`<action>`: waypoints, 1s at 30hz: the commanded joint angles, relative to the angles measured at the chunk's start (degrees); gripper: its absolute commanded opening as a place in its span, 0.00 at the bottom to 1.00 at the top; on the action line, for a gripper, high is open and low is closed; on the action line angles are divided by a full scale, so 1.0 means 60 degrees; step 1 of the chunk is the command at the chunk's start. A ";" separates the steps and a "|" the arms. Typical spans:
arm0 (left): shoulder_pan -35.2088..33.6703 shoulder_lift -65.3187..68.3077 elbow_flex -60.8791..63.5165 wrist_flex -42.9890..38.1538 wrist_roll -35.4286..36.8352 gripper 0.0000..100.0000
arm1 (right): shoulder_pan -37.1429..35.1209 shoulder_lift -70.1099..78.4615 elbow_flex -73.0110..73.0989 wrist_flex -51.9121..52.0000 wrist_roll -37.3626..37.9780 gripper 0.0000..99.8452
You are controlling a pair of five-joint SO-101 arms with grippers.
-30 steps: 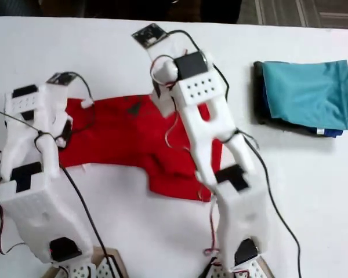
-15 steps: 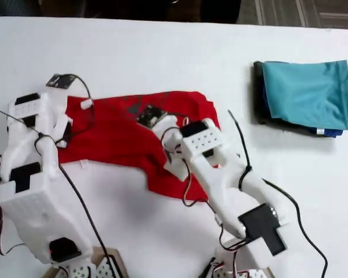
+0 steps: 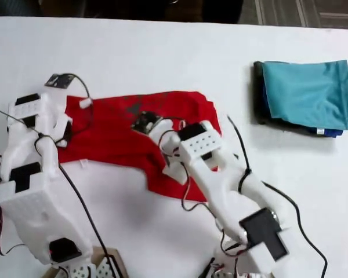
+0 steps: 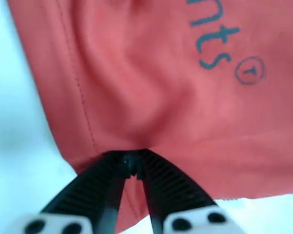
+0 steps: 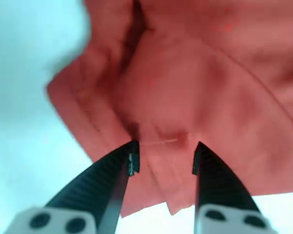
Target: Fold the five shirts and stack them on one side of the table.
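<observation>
The red shirt [image 4: 151, 97] carries dark teal lettering [image 4: 210, 39] in the left wrist view. Its line is cut off at the edge, so just the tail of a word shows, and no whole word can be read. Just beside the last letter sits a small circled mark [image 4: 250, 71] in the same teal. From the high view this print is a dark patch [image 3: 133, 107] on the shirt, too small to read. A white tag [image 3: 319, 131] sticks out of the stack of folded shirts [image 3: 307, 95]; nothing on it is legible.
</observation>
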 commanded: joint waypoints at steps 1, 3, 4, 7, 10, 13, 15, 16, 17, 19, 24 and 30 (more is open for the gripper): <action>-0.0088 0.0044 -0.0051 -0.0410 0.0410 0.03 | -0.0315 -0.0667 0.0117 0.0242 0.0073 0.19; -0.0088 0.0044 -0.0051 -0.0410 0.0410 0.03 | -0.0505 -0.0652 0.0220 0.0183 0.0073 0.19; -0.0088 0.0044 -0.0051 -0.0410 0.0410 0.03 | -0.0535 -0.0652 0.0322 0.0095 0.0073 0.19; -0.0088 0.0044 -0.0051 -0.0410 0.0410 0.03 | -0.0535 -0.0637 0.0689 -0.0462 0.0073 0.19; -0.0088 0.0044 -0.0051 -0.0410 0.0425 0.03 | -0.0505 -0.0344 0.1084 -0.1121 0.0396 0.19; -0.0088 0.0044 -0.0051 -0.0410 0.0425 0.03 | -0.0256 0.0388 0.1114 -0.1824 0.0571 0.18; -0.0088 0.0044 -0.0051 -0.0410 0.0425 0.03 | 0.0168 0.0886 0.0923 -0.2278 0.0571 0.18; -0.0088 0.0044 -0.0051 -0.0410 0.0440 0.03 | 0.0403 0.1048 0.0762 -0.2352 0.0571 0.17; -0.0088 0.0044 -0.0051 -0.0410 0.0440 0.03 | 0.0608 0.1194 0.0527 -0.2308 0.0586 0.14; -0.0088 0.0044 -0.0051 -0.0410 0.0440 0.03 | 0.0872 0.1253 0.0147 -0.2117 0.0571 0.09; -0.0088 0.0044 -0.0051 -0.0410 0.0454 0.03 | 0.0945 0.0930 -0.0645 -0.1136 0.0527 0.02; -0.0088 0.0044 -0.0051 -0.0410 0.0469 0.03 | 0.0901 -0.0154 -0.0689 -0.0725 0.0527 0.02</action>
